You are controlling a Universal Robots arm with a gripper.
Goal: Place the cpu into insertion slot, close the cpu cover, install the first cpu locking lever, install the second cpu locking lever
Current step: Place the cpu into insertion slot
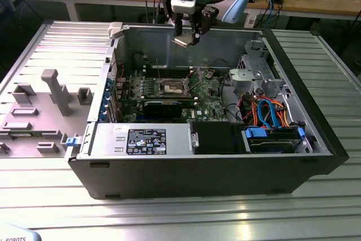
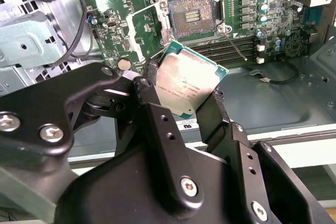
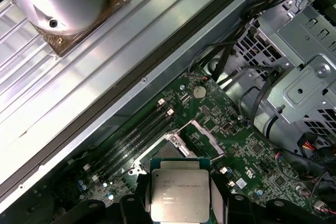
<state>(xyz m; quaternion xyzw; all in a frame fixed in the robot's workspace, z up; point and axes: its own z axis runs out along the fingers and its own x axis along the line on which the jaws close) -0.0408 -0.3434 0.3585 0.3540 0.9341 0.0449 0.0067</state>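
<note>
Ribbed grey metal counter (image 1: 180, 218) carries an open black computer case (image 1: 197, 176). On the green board inside, the square silver-rimmed insertion slot (image 2: 190, 15) lies uncovered, with open space above it. The thin silver cpu cover (image 3: 207, 138) is tilted up alongside. The arm reaches down over the case's far wall, with the tool (image 1: 189, 39) high above the board. Its 2 black fingers (image 2: 157, 124) are clamped on opposite edges of the flat silver-grey square cpu (image 2: 186, 85), which is held tilted and well apart from the slot.
</note>
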